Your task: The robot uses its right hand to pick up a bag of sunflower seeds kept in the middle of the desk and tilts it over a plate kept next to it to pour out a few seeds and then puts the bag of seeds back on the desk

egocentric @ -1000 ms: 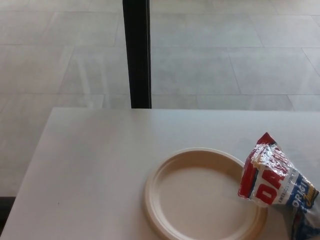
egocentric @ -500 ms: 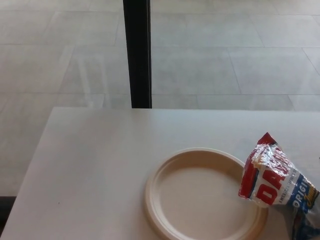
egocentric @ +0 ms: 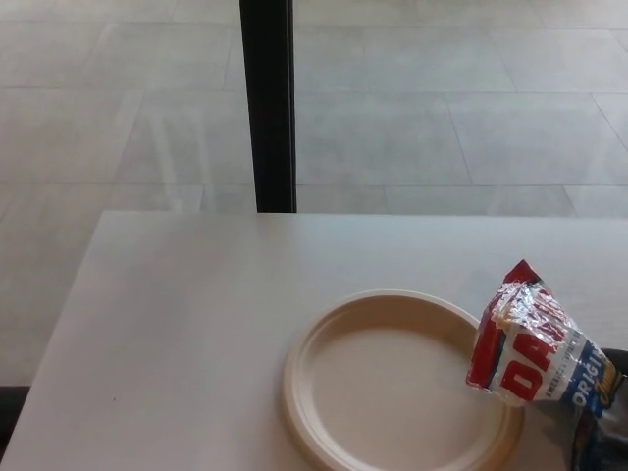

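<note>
A dark shape at the bottom right corner may be the robot's right hand (egocentric: 613,392), pressed against the lower end of the crinkled red, white and blue foil bag of sunflower seeds (egocentric: 525,343); too little shows to tell whether its fingers are wide, narrow or closed on the bag. The left hand is out of sight.

The bag lies just beyond that shape, its crumpled upper end overlapping the right rim of the round beige paper plate (egocentric: 392,383) on the white desk (egocentric: 196,324). Its long axis runs diagonally, the top pointing up and left toward the plate.

The likely risk: crinkly foil slipping under a shallow hold, or seeds spilling past the rim, since the mouth sits at the plate's edge.
</note>
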Motion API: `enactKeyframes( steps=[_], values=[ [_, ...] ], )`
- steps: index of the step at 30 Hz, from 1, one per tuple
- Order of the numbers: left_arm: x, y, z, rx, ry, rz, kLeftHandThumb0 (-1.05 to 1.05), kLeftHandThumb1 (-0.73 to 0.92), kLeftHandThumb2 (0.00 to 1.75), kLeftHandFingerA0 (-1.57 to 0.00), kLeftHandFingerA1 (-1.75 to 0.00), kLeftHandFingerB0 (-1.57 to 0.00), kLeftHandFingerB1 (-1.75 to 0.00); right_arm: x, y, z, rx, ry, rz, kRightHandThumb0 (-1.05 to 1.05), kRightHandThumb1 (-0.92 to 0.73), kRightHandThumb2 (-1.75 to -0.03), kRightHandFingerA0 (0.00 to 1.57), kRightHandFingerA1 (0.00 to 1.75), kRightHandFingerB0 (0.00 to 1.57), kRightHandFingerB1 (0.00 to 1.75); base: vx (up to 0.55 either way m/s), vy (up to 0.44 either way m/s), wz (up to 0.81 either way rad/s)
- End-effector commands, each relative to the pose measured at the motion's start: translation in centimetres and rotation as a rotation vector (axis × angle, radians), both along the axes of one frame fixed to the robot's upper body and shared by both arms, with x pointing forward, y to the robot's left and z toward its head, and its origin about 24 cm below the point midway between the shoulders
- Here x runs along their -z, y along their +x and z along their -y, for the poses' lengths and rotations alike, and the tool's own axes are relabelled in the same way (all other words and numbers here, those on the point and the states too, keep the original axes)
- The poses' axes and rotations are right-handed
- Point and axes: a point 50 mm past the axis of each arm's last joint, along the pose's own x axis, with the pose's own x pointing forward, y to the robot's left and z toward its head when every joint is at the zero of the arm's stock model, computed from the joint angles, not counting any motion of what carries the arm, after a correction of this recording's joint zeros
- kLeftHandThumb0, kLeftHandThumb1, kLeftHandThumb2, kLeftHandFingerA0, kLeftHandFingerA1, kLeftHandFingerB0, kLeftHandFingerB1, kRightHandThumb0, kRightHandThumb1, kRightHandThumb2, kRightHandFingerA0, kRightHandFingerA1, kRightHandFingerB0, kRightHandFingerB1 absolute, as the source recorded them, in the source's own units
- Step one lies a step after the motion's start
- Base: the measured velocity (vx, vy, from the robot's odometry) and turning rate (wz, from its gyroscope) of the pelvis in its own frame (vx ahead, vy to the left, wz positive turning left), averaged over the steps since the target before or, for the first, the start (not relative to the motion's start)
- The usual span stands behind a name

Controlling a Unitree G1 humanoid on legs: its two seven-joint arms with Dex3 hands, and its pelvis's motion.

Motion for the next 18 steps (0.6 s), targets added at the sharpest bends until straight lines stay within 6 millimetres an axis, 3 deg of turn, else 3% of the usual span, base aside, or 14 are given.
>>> enactKeyframes(
  steps=[1, 6, 7, 12, 13, 14, 15, 16, 17, 18],
  values=[
    [-0.4, -0.2, -0.5, 0.01, 0.033, 0.003, -0.75, 0.7, 0.61, -0.4, -0.63, -0.35, -0.39, 0.7, -0.1, 0.0, 0.022, -0.072, -0.033, -0.96, -0.56, -0.97, 0.0, 0.09, 0.06, 0.2, 0.0, 0.0, 0.0],
    [-0.4, -0.2, -0.4, 0.019, 0.035, 0.003, -0.8, 0.71, 0.62, -0.39, -0.62, -0.33, -0.38, 1.5, -0.3, -1.3, 0.052, -0.063, -0.064, -0.93, -0.54, -0.94, 0.0, 0.12, 0.08, 0.2, 0.0, 0.0, 0.0],
    [-0.3, -0.2, -0.4, 0.019, 0.035, 0.003, -0.81, 0.72, 0.62, -0.4, -0.6, -0.34, -0.37, 1.6, -0.2, -1.6, 0.055, -0.062, -0.053, -0.88, -0.5, -0.92, 0.0, 0.19, 0.02, 0.21, 0.0, 0.0, 0.0],
    [-0.2, -0.2, -0.2, 0.024, 0.032, 0.015, -0.86, 0.74, 0.62, -0.39, -0.6, -0.35, -0.37, 1.6, 0.1, -2.7, 0.077, -0.075, -0.006, -0.93, -0.54, -0.93, 0.0, 0.18, 0.02, 0.19, 0.0, 0.0, 0.0],
    [-0.2, -0.3, -0.2, 0.017, 0.027, 0.014, -0.86, 0.74, 0.63, -0.39, -0.58, -0.38, -0.37, 1.7, 0.2, -3.0, 0.095, -0.066, 0.0, -0.82, -0.58, -0.58, 0.0, 0.27, 0.03, 0.33, 0.0, 0.0, 0.0],
    [-0.1, -0.3, -0.2, 0.005, 0.021, 0.012, -0.86, 0.74, 0.63, -0.39, -0.58, -0.38, -0.37, 1.9, 0.3, -3.5, 0.122, -0.051, 0.01, -0.82, -0.58, -0.58, 0.0, 0.27, 0.03, 0.33, 0.0, 0.0, 0.0],
    [-0.1, -0.3, -0.1, 0.012, 0.021, 0.016, -0.86, 0.75, 0.63, -0.38, -0.58, -0.37, -0.38, 1.9, 0.3, -3.6, 0.137, -0.047, 0.018, -0.83, -0.48, -0.89, 0.0, 0.29, 0.0, 0.28, 0.0, 0.0, 0.0],
    [-0.1, -0.4, -0.1, 0.011, 0.019, 0.017, -0.91, 0.62, 0.77, -0.37, -0.6, -0.35, -0.42, 2.0, 0.3, -3.6, 0.156, -0.041, 0.02, -0.79, -0.46, -0.88, 0.0, 0.35, 0.0, 0.3, 0.0, 0.0, 0.0],
    [-0.1, -0.4, -0.1, 0.006, 0.019, 0.015, -0.85, 0.75, 0.63, -0.4, -0.57, -0.4, -0.38, 2.3, 0.3, -3.8, 0.188, -0.026, 0.023, -0.79, -0.47, -0.87, 0.0, 0.34, 0.01, 0.29, 0.0, 0.0, 0.0],
    [-0.1, -0.5, -0.1, 0.004, 0.021, 0.01, -0.85, 0.75, 0.63, -0.4, -0.57, -0.4, -0.38, 2.4, 0.3, -3.8, 0.197, -0.019, 0.025, -0.79, -0.47, -0.87, 0.0, 0.34, 0.01, 0.29, 0.0, 0.0, 0.0]
  ],
)
